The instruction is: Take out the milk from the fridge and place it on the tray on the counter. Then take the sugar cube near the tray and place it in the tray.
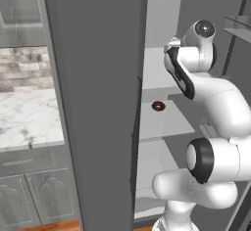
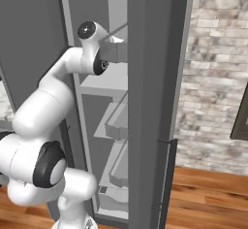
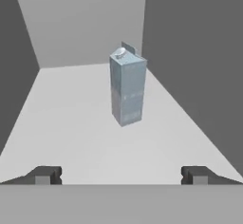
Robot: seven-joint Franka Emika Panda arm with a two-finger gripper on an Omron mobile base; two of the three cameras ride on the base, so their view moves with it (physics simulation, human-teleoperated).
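The arm reached into the open fridge (image 1: 98, 103), its hand at the upper shelf level in both base views. In the hand view the gripper (image 3: 121, 175) had its fingers (image 3: 45, 174) spread fully apart with nothing between them. The milk (image 3: 127, 86) stood upright on the pale shelf (image 3: 71, 123), ahead of the fingers and apart from them, around the middle of the shelf, a little right of centre and well clear of the right wall.

The step in hand looked to be the approach for the grasp. To do it well, the hand should go straight forward along the shelf, keeping the carton centred between the fingers; it sat slightly right of the midline, so a small correction that way seemed wise. The carton was turned a little, one vertical edge facing the hand, so rolling the wrist to meet two flat sides would likely give a surer hold than closing across its corners. The fingers should close on the body below the gabled top, neither at the base nor on the sloped part, where they could slip. The right finger had room between the carton and the wall, but brushing the carton could tip it. Closing only once the carton was well between the fingers would help, then a short lift before drawing back clear of the shelf's front edge.

A doughnut (image 1: 158, 106) lay on a lower shelf, out of the way.
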